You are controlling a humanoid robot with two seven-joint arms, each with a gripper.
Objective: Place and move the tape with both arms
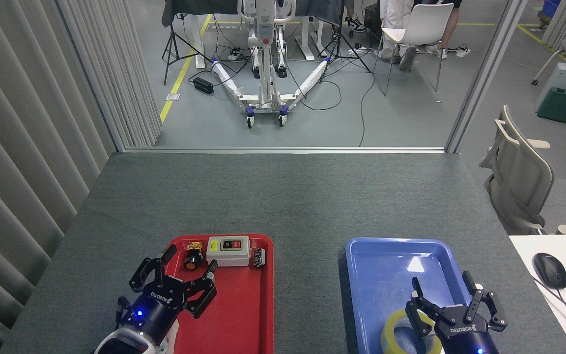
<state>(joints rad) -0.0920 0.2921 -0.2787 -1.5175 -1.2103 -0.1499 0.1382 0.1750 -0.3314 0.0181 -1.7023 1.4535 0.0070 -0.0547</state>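
Right tool (452, 307) open above tape (395, 335) lying flat in blue tray (371, 265); left tool (175, 280) open over red tray (258, 314) holding switch box (228, 250), small parts; grey worktop (283, 196)

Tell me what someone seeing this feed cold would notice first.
Probably the two bright trays side by side at the near edge of the grey table: a red tray on the left holding a switch box, and a blue tray on the right with the tape lying flat at its near end. Next, the black grippers: the left gripper open over the red tray, the right gripper open just above the tape.
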